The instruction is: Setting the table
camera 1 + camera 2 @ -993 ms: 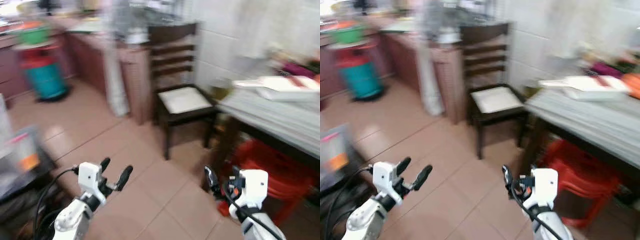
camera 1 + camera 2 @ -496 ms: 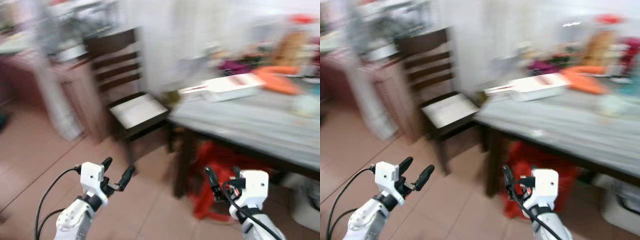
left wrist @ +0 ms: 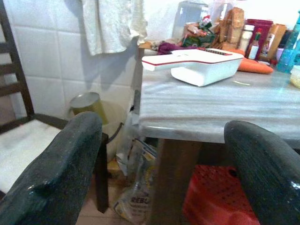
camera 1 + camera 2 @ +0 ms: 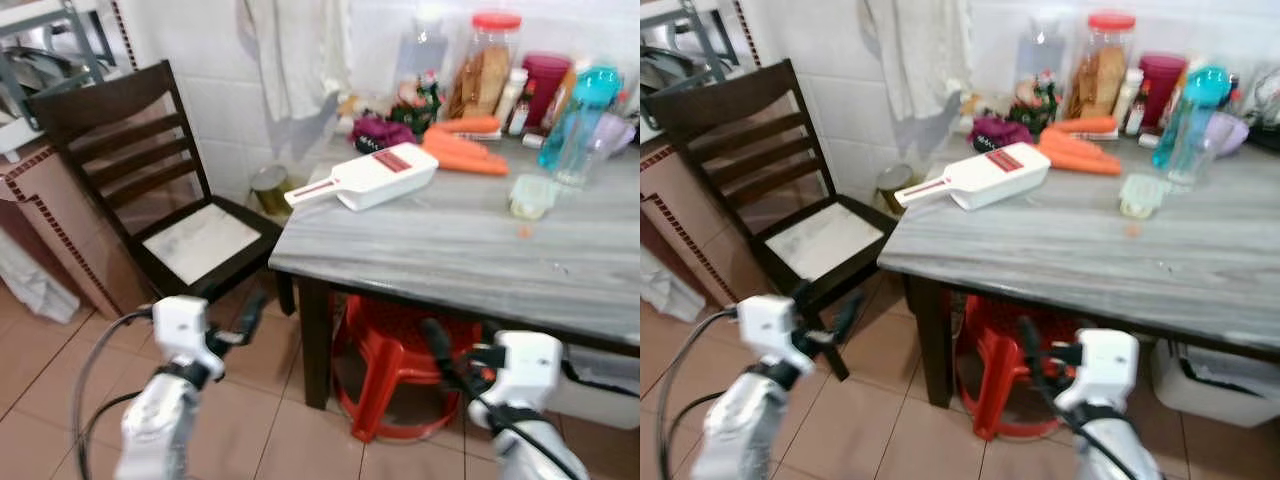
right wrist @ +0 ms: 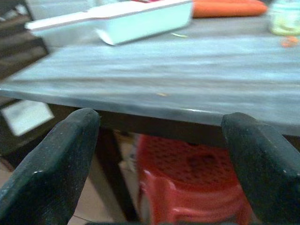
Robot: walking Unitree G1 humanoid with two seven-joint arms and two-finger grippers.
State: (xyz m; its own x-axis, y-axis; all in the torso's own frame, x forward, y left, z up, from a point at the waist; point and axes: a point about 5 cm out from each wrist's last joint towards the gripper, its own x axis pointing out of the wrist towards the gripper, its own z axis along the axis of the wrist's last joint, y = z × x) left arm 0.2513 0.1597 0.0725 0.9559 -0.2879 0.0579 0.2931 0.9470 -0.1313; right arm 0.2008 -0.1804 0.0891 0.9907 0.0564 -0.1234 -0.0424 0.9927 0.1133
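A grey wooden table (image 4: 440,255) stands in front of me. On it lie a white and red slicer (image 4: 372,176), several carrots (image 4: 462,148), a small clear tub (image 4: 529,195), a red-lidded jar (image 4: 486,62) and a teal bottle (image 4: 588,108). My left gripper (image 4: 240,322) hangs open and empty, low, left of the table's corner leg and in front of the chair. My right gripper (image 4: 445,358) is also open and empty, below the table's front edge. In the left wrist view the fingers (image 3: 51,173) frame the table corner and the slicer (image 3: 199,63).
A dark wooden chair (image 4: 150,195) stands left of the table against the tiled wall. A red plastic stool (image 4: 400,370) sits under the table. A tin can (image 4: 268,188) and a hanging cloth (image 4: 295,50) are by the wall. Tiled floor lies at the lower left.
The whole view has swung to the right: most of the counter and the gas cylinder have left it and the table now fills the middle. Both arms keep the same raised pose.
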